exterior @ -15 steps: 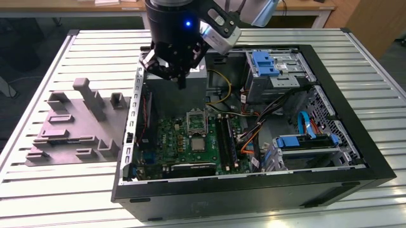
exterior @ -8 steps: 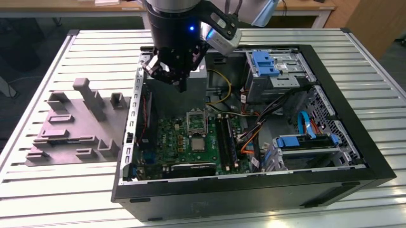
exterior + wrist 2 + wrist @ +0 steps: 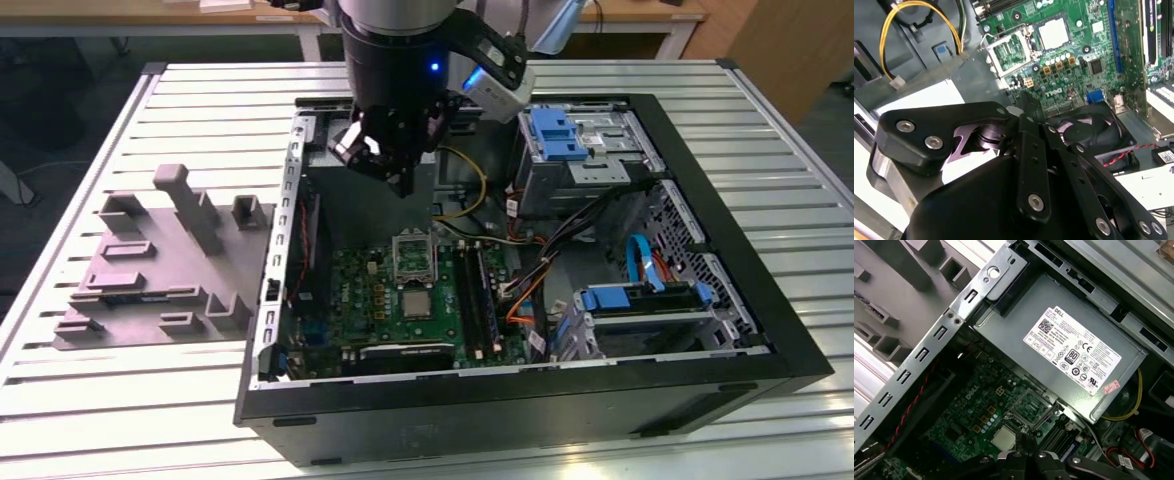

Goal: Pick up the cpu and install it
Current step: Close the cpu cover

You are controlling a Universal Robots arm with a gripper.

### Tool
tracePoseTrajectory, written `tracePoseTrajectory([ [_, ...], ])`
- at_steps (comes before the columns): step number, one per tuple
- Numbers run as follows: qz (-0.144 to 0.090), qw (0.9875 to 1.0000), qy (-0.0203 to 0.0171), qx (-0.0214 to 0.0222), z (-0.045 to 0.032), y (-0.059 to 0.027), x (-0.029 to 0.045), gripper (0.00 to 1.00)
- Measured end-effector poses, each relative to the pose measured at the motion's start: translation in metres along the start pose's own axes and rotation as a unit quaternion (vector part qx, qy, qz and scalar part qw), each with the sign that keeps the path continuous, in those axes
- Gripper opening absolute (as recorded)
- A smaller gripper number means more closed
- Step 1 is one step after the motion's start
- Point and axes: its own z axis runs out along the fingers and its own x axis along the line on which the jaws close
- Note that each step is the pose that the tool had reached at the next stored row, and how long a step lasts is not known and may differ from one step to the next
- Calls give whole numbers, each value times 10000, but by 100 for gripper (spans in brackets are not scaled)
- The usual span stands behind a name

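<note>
In the exterior view the claw hangs inside the open computer case, above the green motherboard; it is shut. The cpu lies flat on the motherboard, in the socket beside its open metal frame and apart from the claw. The second wrist view shows the cpu in the socket, with a black fan nearer. The first wrist view adds the power supply beyond the socket. The exterior view shows the grey tray on the tabletop, outside the case.
</note>
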Motion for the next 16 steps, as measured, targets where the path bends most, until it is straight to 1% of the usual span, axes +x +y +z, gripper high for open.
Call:
tracePoseTrajectory([
  [16,-15,10000,-2,-3,1,-4,-5,11],
])
